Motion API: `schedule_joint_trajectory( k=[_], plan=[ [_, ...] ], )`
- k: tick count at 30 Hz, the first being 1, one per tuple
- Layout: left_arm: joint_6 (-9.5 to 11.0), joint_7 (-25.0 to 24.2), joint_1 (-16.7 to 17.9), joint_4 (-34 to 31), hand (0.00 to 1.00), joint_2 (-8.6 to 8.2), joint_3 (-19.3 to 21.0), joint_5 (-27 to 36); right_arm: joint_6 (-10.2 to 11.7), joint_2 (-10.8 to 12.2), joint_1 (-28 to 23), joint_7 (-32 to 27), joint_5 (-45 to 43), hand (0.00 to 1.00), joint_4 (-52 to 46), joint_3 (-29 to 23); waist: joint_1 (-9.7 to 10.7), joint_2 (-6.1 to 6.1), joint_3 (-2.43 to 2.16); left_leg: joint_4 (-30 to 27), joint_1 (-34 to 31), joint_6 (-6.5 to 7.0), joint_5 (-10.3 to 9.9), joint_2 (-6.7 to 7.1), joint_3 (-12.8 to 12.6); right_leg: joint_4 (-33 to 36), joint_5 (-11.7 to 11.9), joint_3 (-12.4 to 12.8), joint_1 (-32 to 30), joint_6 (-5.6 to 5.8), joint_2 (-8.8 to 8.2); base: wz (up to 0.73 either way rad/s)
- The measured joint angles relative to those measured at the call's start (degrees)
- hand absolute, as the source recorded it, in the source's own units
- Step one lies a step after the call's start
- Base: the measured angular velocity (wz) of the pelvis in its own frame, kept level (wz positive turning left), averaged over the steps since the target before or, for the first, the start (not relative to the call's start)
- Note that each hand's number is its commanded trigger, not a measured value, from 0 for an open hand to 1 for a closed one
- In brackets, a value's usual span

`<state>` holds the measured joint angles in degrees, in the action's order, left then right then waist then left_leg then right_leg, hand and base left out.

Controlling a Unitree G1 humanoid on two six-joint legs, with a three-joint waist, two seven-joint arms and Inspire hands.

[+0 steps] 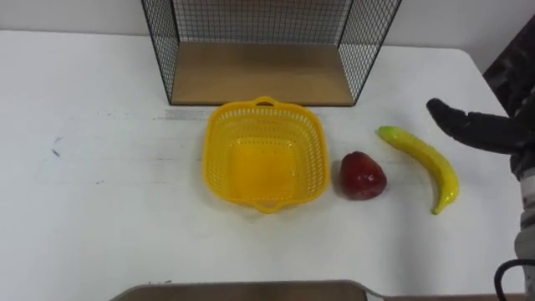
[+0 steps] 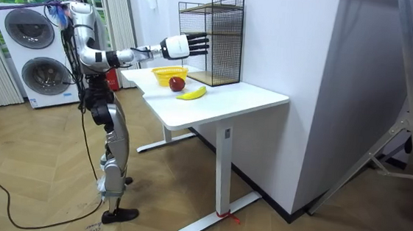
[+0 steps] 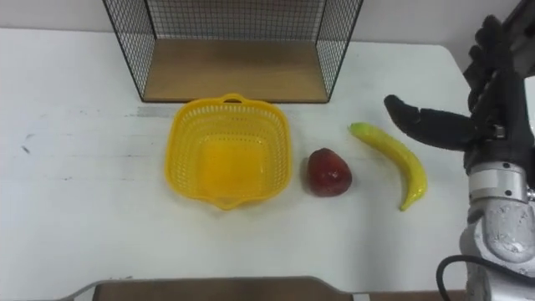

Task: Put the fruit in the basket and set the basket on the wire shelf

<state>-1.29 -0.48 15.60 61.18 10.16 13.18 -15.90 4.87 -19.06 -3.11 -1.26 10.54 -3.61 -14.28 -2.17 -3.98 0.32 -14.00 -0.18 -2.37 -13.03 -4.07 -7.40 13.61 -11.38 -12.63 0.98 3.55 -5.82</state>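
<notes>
The right hand (image 3: 489,113) is being held wide and empty right of the banana (image 3: 391,150), which risks being knocked aside if approached sideways.

Perforated yellow plastic basket (image 1: 264,156), black wire shelf (image 1: 261,46) with matt wooden base, smooth white table (image 1: 92,201)

the robot stands upright with its right arm stretched straight forward at about chest height. the right hand (image 3: 489,117) is held edge-up, fingers (image 3: 493,58) straight and slightly spread, thumb jutting out toward the robot's left, holding nothing.
</notes>
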Motion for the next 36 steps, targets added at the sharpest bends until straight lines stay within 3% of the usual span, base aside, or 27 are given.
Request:
schedule_joint_trajectory(
  k=[8, 26, 36],
  plan=[
    [-1.05, -0.01, 0.08, 0.74, 0.00, -0.23, -0.40, 0.01, -2.46, -0.34, 0.99, 4.49, -5.68, 0.00, 5.63, 2.46, -1.30, 0.65, -0.04, -0.37, 0.75, -0.01, -0.01, -0.05, -0.03, 0.12, 0.14, -0.11, 1.04, -0.09, 0.03, 0.00],
    [-1.20, -1.47, -2.62, 0.71, 0.00, -0.01, -0.61, 0.04, -2.48, -1.05, 1.91, 9.70, -8.63, 0.00, 7.71, 6.36, -1.37, 0.64, 0.03, -1.24, -0.50, -0.02, -0.02, -0.18, 0.34, -0.01, 0.18, -1.06, 0.74, -0.12, 0.00, 0.02],
    [-1.21, -1.44, -2.73, 0.66, 0.00, 0.17, -5.11, 0.04, -2.49, -0.98, 1.86, 11.60, -9.04, 0.00, 7.71, 9.66, -1.43, 0.85, -0.13, -1.48, -1.16, -0.02, -0.01, -0.20, 0.34, 0.05, 0.18, -1.12, 0.15, -0.13, -0.05, 0.00]
  ],
)
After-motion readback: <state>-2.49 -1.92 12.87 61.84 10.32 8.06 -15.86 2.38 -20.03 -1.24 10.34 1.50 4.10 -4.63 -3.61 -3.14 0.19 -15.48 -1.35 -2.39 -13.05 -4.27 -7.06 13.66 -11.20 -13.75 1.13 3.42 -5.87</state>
